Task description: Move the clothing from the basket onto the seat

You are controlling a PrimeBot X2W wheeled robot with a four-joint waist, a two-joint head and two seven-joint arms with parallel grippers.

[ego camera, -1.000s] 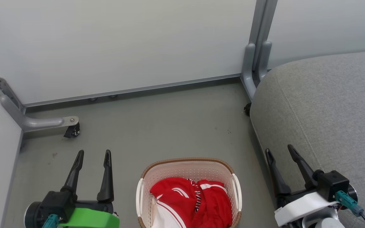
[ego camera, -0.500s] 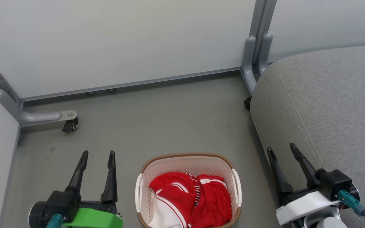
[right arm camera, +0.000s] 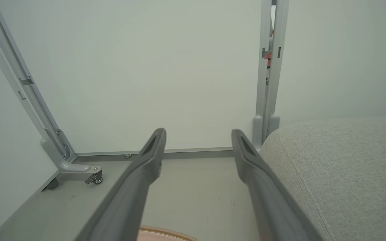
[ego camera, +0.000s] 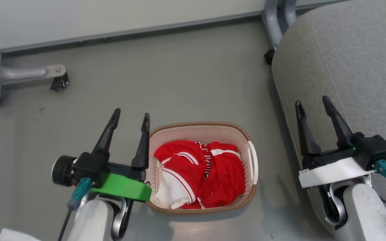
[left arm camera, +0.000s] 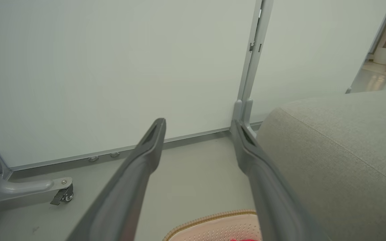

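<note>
Left hand and right hand both spread wide, empty, flanking the basket on the floor with the red clothing bunched inside; right hand sits over the seat edge, left just beside the basket wall, so looks staged for first pick.

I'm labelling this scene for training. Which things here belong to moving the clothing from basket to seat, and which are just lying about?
Belongs to the job:
red clothing, lying in the basket
grey seat
left pincer and right pincer, both open, holding nothing

Just there:
partition panel
castor foot
floor
</note>
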